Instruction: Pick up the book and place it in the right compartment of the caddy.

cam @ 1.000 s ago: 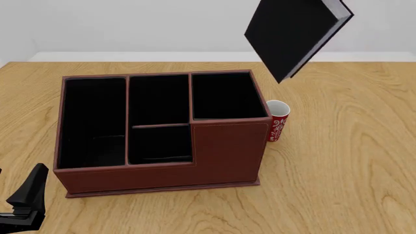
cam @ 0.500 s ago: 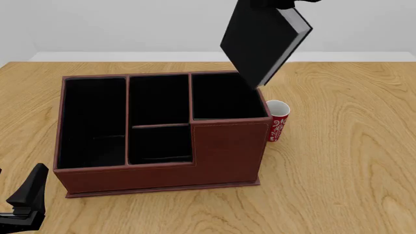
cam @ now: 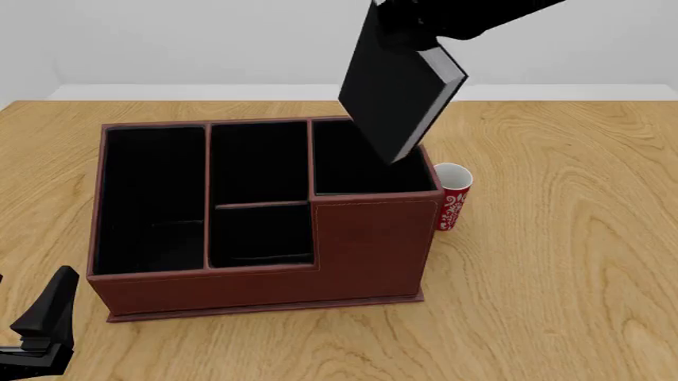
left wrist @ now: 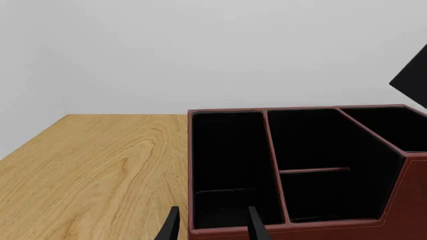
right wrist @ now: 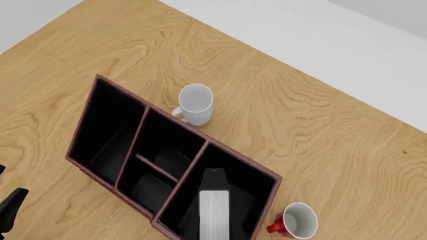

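Note:
The black book (cam: 398, 87) hangs tilted in the air, with its white page edge facing right. My right gripper (cam: 411, 22) is shut on its top end. The book's lower corner hangs over the right compartment (cam: 355, 163) of the reddish-brown caddy (cam: 265, 278). In the right wrist view the book (right wrist: 214, 210) shows edge-on above that compartment (right wrist: 250, 192). A corner of the book (left wrist: 415, 79) also shows in the left wrist view. My left gripper (cam: 43, 329) is open and empty, low by the caddy's (left wrist: 293, 230) front left corner.
A small red-and-white cup (cam: 452, 197) stands against the caddy's right side. A white mug (right wrist: 195, 103) stands behind the caddy and is hidden in the front view. The caddy's long narrow section (cam: 148, 198) and two small sections (cam: 260, 194) lie left of the right compartment.
The right arm has carried the book left and down, from beyond the caddy's far right corner to over the right compartment. The left arm has not moved.

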`<act>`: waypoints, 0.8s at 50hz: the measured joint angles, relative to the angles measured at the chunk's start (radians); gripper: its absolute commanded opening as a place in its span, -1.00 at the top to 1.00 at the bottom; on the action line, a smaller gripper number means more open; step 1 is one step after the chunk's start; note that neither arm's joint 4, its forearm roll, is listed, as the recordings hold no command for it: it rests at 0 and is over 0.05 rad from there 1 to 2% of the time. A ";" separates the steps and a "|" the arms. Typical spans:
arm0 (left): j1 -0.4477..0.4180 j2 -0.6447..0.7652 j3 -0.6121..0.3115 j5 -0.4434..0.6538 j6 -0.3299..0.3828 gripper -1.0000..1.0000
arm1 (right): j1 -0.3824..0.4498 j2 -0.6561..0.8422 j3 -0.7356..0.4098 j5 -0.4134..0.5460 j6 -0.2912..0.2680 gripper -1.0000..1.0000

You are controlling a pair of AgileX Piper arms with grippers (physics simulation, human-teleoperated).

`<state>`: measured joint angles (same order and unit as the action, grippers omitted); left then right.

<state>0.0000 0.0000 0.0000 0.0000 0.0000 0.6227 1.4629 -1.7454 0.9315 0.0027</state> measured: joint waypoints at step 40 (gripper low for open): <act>0.000 0.000 0.000 0.000 0.000 -1.00 | 0.005 0.050 0.121 -0.122 0.020 1.00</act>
<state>0.0000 0.0000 0.0000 0.0000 0.0000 0.6279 1.5128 -1.6248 0.8096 0.0232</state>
